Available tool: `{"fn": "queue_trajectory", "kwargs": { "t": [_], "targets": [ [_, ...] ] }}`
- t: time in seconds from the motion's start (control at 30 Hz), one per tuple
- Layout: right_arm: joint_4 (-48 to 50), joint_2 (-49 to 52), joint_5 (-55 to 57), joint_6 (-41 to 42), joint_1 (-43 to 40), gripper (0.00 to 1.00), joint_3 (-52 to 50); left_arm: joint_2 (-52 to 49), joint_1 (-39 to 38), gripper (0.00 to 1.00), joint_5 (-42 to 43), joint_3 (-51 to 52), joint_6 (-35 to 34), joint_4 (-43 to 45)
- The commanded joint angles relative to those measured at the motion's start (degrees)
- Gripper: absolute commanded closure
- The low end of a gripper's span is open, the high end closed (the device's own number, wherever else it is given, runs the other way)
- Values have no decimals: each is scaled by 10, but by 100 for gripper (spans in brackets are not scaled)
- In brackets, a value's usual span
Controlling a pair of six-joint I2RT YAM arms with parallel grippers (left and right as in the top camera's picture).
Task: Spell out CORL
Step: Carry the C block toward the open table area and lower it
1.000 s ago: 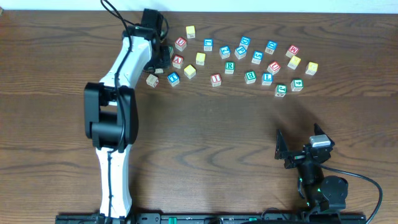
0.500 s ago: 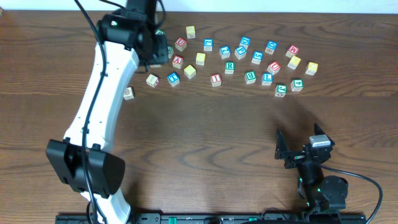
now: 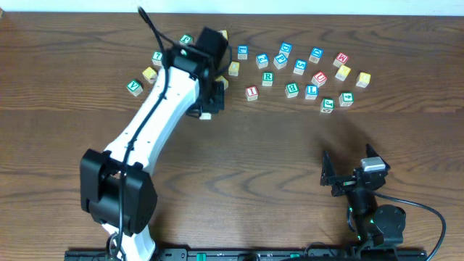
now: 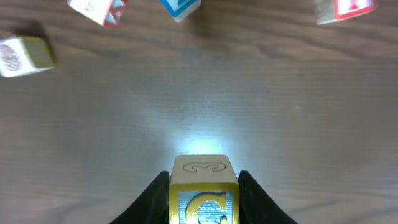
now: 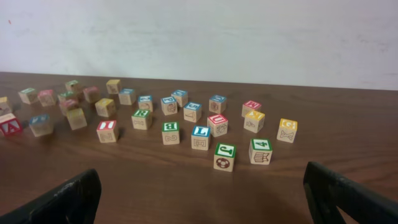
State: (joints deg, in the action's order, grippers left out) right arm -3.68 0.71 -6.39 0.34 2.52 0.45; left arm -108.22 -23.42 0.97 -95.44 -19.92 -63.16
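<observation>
My left gripper (image 3: 206, 109) is shut on a wooden cube (image 4: 203, 186) with a yellow-framed C face, in front of the cube row; the black fingers (image 4: 155, 199) press both its sides. The white cube with the green R (image 3: 267, 77) and the cube with the blue L (image 3: 311, 90) stand in the row to its right, and also show in the right wrist view as R (image 5: 142, 118) and L (image 5: 200, 137). Yellow-topped cubes (image 3: 343, 72) sit at the row's right end. My right gripper (image 3: 339, 177) rests open and empty at the front right.
Many other letter cubes lie along the back of the table (image 3: 239, 152), among them a red I (image 3: 251, 92) and a green B (image 3: 291, 89). A few cubes lie apart at the left, one a green one (image 3: 135, 87). The left arm hides some cubes.
The left arm has swung from the back-left cubes rightwards and toward the front, now with the C cube in its jaws. The right arm has not moved.
</observation>
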Motion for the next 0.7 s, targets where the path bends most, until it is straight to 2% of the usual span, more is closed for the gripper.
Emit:
{"fn": "queue_trajectory", "kwargs": {
  "t": [0.0, 0.1, 0.33, 0.53, 0.67],
  "targets": [
    [-2, -3, 3, -2, -3, 1, -1, -4, 1, 72, -4, 57, -18, 36],
    [-2, -3, 3, -2, -3, 1, -1, -4, 1, 72, -4, 111, -18, 98],
    [-2, -3, 3, -2, -3, 1, -1, -4, -1, 72, 1, 180, -20, 181],
    [-2, -3, 3, -2, -3, 1, -1, -5, -1, 72, 1, 196, 37, 236],
    [-2, -3, 3, -2, -3, 1, -1, -6, -2, 72, 1, 196, 36, 262]
  ]
}}
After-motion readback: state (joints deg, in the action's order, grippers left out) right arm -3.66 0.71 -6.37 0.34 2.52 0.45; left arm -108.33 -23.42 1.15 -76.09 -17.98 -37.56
